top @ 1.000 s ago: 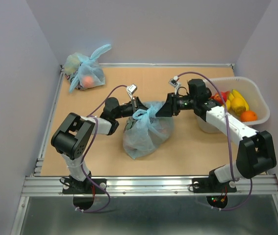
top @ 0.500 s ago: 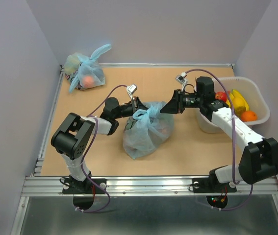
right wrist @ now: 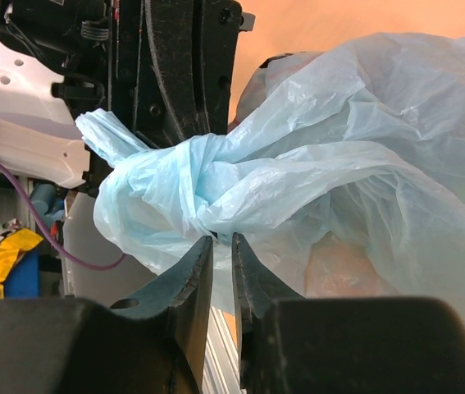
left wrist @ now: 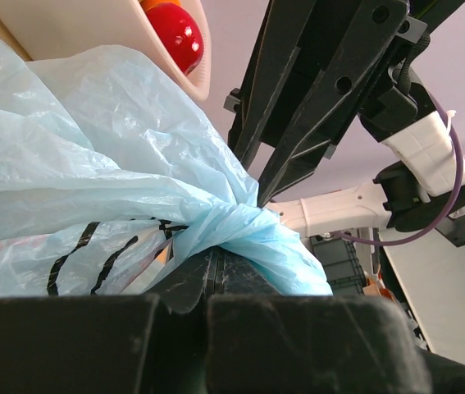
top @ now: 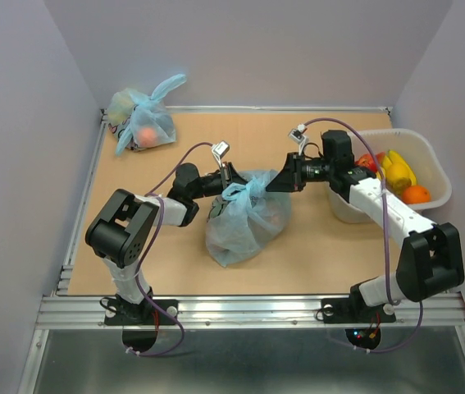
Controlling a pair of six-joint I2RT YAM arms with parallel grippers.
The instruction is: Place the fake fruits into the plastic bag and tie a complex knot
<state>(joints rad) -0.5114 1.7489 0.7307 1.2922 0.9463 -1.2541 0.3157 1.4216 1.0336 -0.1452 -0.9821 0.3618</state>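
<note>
**Left tool** point(left wrist: 211, 267): clenched on a bunched fold of the plastic bag point(top: 244, 222), which spills out between its fingers. Position unchanged from both earlier frames.

**Right tool** point(right wrist: 216, 242): jaws nearly together with a slim gap between them, tips at the underside of the knot point(right wrist: 191, 176). Whether they pinch plastic cannot be told. Half a second ago it stood slightly farther right of the bag; it has since come back in, and its jaws have narrowed.

**Plastic bag**: light blue, centre of the tabletop point(top: 314, 254), between the two tools, neck twisted into the knot on its upper left. Shape and place as before. A warm-coloured form shows dimly through its wall.

**Print**: dark strokes point(left wrist: 93, 246) on a pale panel of the bag, too creased to read.

**Fake fruits** point(top: 398, 174): yellow, orange and red pieces in a pale tub point(top: 429, 152) at the right edge.

**Small bag** point(top: 143, 119): light blue, tied, far-left corner, well apart.
</note>
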